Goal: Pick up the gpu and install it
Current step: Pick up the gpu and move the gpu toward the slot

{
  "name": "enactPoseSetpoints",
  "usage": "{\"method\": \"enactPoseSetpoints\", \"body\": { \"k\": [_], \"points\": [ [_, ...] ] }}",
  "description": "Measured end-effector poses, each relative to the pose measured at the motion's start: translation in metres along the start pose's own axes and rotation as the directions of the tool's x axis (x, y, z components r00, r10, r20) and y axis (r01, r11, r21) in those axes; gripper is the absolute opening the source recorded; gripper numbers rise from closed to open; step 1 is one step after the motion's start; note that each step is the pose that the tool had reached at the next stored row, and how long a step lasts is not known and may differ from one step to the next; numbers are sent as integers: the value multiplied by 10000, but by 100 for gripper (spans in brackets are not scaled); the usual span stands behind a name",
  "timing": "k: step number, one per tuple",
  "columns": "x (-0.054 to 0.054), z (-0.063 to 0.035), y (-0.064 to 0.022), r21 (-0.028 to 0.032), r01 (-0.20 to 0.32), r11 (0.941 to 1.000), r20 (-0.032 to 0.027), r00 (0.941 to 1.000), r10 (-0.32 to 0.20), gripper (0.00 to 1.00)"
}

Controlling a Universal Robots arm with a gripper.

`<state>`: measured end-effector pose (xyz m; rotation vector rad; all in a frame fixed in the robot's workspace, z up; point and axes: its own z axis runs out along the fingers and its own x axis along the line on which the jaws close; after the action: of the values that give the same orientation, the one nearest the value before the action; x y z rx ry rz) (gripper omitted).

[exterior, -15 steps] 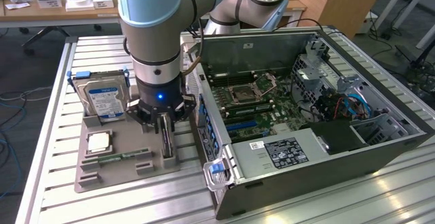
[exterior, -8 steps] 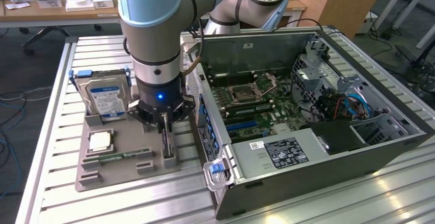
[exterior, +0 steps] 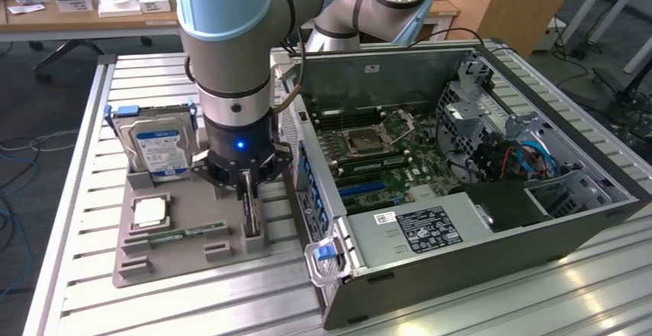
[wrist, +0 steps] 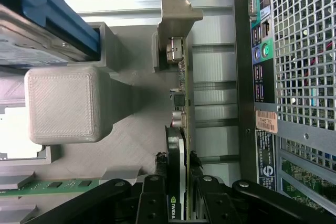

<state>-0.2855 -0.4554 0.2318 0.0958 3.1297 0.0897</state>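
Gripper (wrist: 179, 157) is pinching the gpu (wrist: 182, 95), fingers clamping cooler and board while it's standing on edge in the tray (exterior: 137, 263) beside the case (exterior: 509, 233). Light, stiff, probably fragile; gripping the cooler block looks safest.

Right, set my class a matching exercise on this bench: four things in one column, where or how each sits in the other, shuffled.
1 graphics card
2 hard drive
3 memory stick
4 computer case

A lying flat in the grey tray
B open, on the exterior view's right
C gripped on edge between the fingers
D upright, blue-and-white label showing

Pairs: 1-C, 2-D, 3-A, 4-B
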Motion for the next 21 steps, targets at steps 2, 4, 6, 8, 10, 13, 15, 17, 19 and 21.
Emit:
{"method": "enactPoseSetpoints", "body": {
  "k": [2,4,6,8,10,13,15,17,19,21],
  "points": [
    [0,1,0,-2,300,9996,-16,9995,-300,27],
    [0,1,0,-3,398,9992,-22,9992,-398,27],
    [0,1,0,-3,399,9992,-22,9992,-399,27],
    [0,1,0,-4,399,9992,-23,9992,-399,27],
    [-1,1,0,-4,400,9992,-22,9992,-400,27],
    [-1,-2,0,-6,399,9992,-20,9992,-399,27],
    [-1,-28,2,-5,399,9992,-22,9992,-399,27],
    [-1,-67,4,-4,399,9992,-22,9992,-399,27],
    [-1,-117,7,-4,399,9992,-22,9992,-399,27],
    [-1,-173,10,-3,398,9992,-23,9992,-398,27]
  ]
}}
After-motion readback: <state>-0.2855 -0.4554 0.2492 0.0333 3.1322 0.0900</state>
